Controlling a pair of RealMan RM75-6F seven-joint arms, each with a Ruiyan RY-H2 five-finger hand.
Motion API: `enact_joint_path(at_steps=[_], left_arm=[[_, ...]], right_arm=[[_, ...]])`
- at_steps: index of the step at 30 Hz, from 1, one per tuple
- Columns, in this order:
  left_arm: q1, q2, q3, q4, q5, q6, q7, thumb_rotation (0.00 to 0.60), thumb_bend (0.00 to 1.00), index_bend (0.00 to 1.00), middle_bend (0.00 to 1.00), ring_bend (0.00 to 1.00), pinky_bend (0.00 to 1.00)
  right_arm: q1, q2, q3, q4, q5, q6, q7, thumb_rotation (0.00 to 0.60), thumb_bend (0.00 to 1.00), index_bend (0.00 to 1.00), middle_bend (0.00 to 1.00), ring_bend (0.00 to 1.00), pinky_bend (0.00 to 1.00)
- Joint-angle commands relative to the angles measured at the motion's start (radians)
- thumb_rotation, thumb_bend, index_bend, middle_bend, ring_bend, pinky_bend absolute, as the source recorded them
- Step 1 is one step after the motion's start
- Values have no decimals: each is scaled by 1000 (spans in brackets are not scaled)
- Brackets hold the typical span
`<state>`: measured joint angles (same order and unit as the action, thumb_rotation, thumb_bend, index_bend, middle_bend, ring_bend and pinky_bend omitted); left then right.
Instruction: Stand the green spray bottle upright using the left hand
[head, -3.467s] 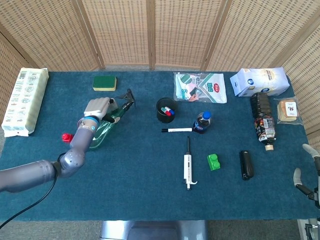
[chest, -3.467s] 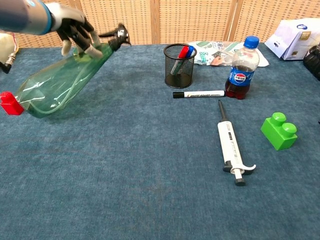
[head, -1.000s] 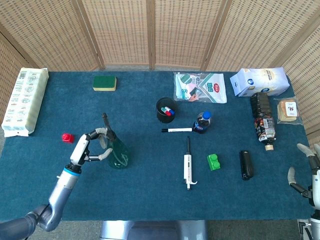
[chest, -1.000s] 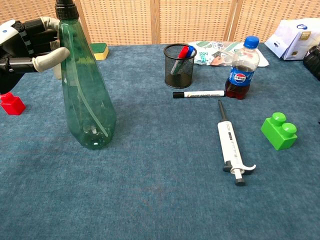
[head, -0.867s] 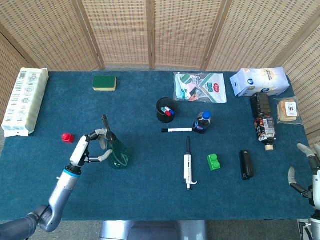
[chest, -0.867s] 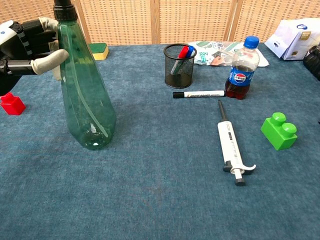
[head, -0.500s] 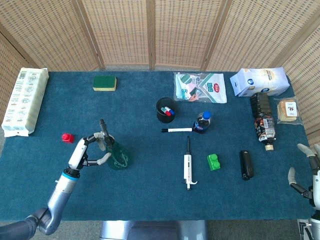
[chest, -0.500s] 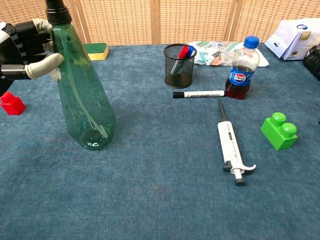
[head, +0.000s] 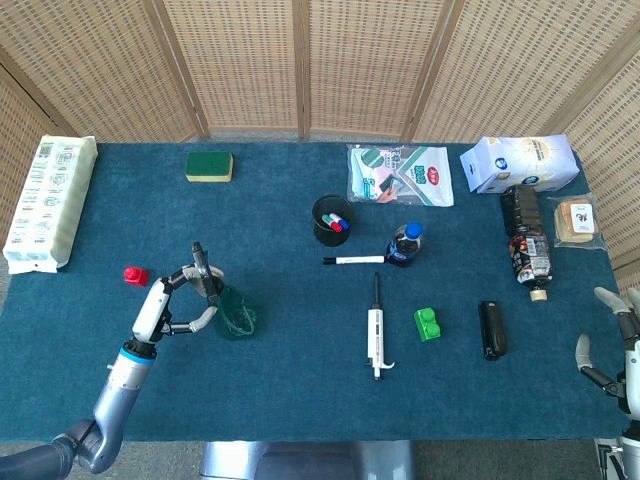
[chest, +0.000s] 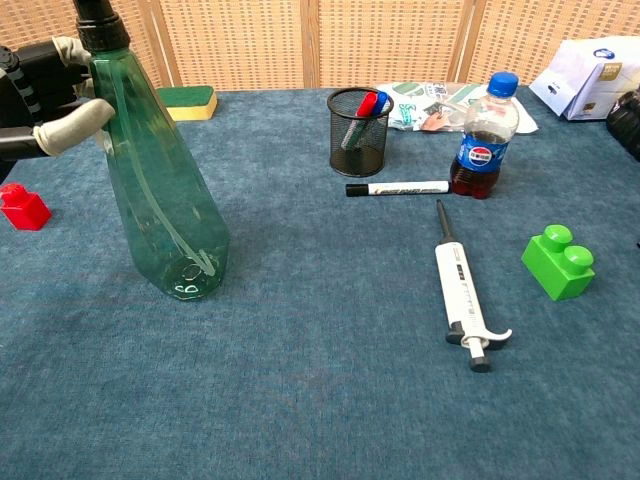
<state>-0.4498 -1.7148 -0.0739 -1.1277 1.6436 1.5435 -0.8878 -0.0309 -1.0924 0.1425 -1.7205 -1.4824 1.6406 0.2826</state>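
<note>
Bottle (chest: 160, 190) was seen base-down on the mat, tilted left, neck cupped by the left hand (chest: 45, 95). Empty thin plastic was judged light and tippy; neck was judged the best hold.

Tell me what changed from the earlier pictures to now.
The green spray bottle, lying tilted in the left hand 3.5 s ago, now stands on its base on the table, nearer the robot, leaning slightly left. The left hand still holds it near the neck and has drifted left over the last second. The red block, pen holder, cola bottle, pipette and right hand stayed put.
</note>
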Motion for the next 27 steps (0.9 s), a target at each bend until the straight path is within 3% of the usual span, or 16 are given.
enact_joint_path(at_steps=[1,18,27], left_arm=[[2,-2,-1,4,2,8,7,451,471,444,374,356,522],[25,8,3,-6,-9,27,15,329,434,397,332,319,494],[55,52,14,-47,-3,62,39,314,434,391,323,308,485]], right_arm=[[-1,0,0,0,-1,1,1,600,552,169,229,55,117],[1,2,1,0,-5,2,4,600,551,169,229,54,117],[2,6,-1,-6,-10,0,-2,600,552,169,229,55,116]])
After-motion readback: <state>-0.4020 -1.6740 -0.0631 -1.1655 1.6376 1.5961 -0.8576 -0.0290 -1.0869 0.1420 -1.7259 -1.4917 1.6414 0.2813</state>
